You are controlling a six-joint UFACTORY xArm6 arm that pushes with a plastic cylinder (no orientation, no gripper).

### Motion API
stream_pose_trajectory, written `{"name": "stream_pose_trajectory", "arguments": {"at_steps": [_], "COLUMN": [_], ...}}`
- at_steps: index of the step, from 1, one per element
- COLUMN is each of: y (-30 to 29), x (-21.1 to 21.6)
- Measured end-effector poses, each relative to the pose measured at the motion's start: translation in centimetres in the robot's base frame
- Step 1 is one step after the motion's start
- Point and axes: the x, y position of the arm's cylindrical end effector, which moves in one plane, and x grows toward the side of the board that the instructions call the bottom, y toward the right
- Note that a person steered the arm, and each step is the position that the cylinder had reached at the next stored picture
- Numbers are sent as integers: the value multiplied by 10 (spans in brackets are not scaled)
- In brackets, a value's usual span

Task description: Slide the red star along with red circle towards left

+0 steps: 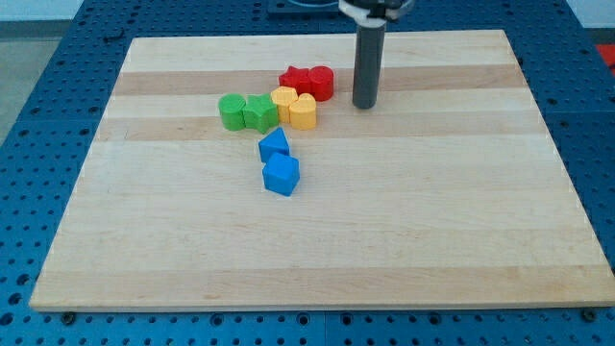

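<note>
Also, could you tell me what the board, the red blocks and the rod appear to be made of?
The board looks like pale wood, matt, with lengthwise grain and plank bands. The red star and red circle, touching each other, look like painted wood or plastic, evenly coloured with a slight sheen; I cannot tell which. The rod looks like dark matt metal or plastic; my tip rests just to the view's right of the red circle.

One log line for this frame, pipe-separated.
my tip on board, right of red pair, gap visible | red star touching red circle | yellow blocks just below them | push not started
</note>
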Motion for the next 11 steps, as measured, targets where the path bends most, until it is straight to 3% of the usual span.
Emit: {"name": "stream_pose_trajectory", "arguments": {"at_steps": [3, 4, 6, 9, 11], "y": [-7, -52, -120, -133, -108], "x": [-94, -98, -78, -42, -39]}}
